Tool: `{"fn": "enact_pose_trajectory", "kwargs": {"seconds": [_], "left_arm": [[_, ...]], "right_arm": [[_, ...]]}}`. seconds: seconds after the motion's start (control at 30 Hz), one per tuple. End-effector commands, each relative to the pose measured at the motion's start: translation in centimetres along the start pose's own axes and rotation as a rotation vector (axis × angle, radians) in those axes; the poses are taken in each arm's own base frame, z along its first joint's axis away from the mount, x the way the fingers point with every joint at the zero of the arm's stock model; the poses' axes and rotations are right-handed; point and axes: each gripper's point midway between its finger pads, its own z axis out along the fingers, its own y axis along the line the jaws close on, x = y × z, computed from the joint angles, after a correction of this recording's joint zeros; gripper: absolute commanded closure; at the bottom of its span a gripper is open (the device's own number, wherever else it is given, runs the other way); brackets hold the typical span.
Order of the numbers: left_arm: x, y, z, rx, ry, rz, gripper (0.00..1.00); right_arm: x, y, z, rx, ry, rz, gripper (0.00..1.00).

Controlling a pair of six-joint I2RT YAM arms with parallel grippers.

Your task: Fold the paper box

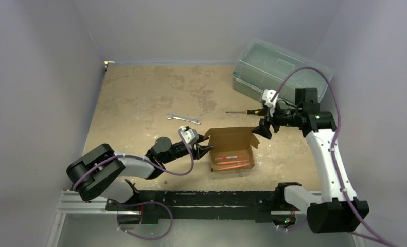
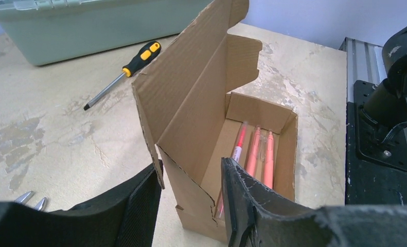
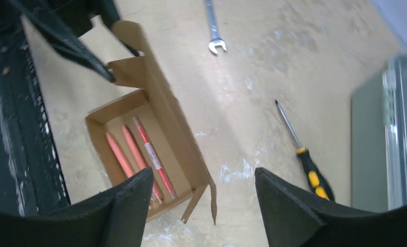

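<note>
The brown paper box [image 1: 231, 138] lies open at the table's middle, its lid standing up along the far side, with three pink and red pens [image 1: 233, 160] inside. My left gripper [image 1: 206, 150] is open at the box's left end. In the left wrist view its jaws [image 2: 191, 198] straddle the box's [image 2: 191, 108] end corner, one finger [image 2: 139, 206] outside the lid's side flap and the other [image 2: 245, 198] over the interior. My right gripper [image 1: 262, 129] is open and empty above the lid's right side flap. In the right wrist view [image 3: 204, 193] that flap hangs between its jaws, untouched.
A black and yellow screwdriver [image 1: 244, 110] lies behind the box, and a wrench [image 1: 183, 119] lies to the back left. A translucent green lidded bin [image 1: 276, 69] stands at the back right. The black rail [image 1: 206, 198] runs along the near edge.
</note>
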Motion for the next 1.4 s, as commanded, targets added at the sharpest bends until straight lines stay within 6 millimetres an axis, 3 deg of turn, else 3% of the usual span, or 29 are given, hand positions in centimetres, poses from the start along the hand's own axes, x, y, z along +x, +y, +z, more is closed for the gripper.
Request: {"fn": "enact_pose_trajectory", "kwargs": {"seconds": [0.0, 0.13, 0.3, 0.43, 0.6, 0.77, 0.9, 1.1, 1.37], "left_arm": [[-1.4, -0.2, 0.1, -0.015, -0.031, -0.018, 0.56], [-1.8, -0.3, 0.0, -0.027, -0.022, -0.02, 0.57], [-1.7, -0.5, -0.1, -0.031, -0.009, -0.033, 0.57], [-1.6, -0.8, -0.1, -0.029, -0.006, -0.041, 0.58], [-1.9, -1.1, -0.2, -0.025, -0.01, -0.061, 0.58], [-2.3, -1.4, -0.3, -0.029, -0.016, -0.094, 0.58], [-2.4, -1.7, -0.5, -0.028, -0.013, -0.131, 0.58], [-1.9, -2.3, -1.1, -0.024, -0.015, -0.183, 0.58], [-0.8, -2.6, -1.4, -0.019, -0.023, -0.24, 0.58]], "right_arm": [[2.7, -4.0, -1.7, 0.274, -0.031, 0.261, 0.31], [5.4, -6.0, -2.9, 0.486, -0.037, 0.366, 0.51], [8.0, -6.8, -3.0, 0.606, -0.016, 0.431, 0.64], [8.6, -6.8, -2.3, 0.547, 0.016, 0.384, 0.76], [10.1, -5.7, -1.2, 0.427, 0.092, 0.247, 0.81], [12.4, -2.3, -0.2, 0.201, 0.186, 0.075, 0.91], [12.9, -0.1, 0.9, 0.041, 0.161, 0.006, 0.91], [12.2, 1.6, 1.8, -0.068, 0.079, -0.037, 0.9], [12.9, 3.5, 2.6, -0.187, 0.043, -0.042, 0.87]]}}
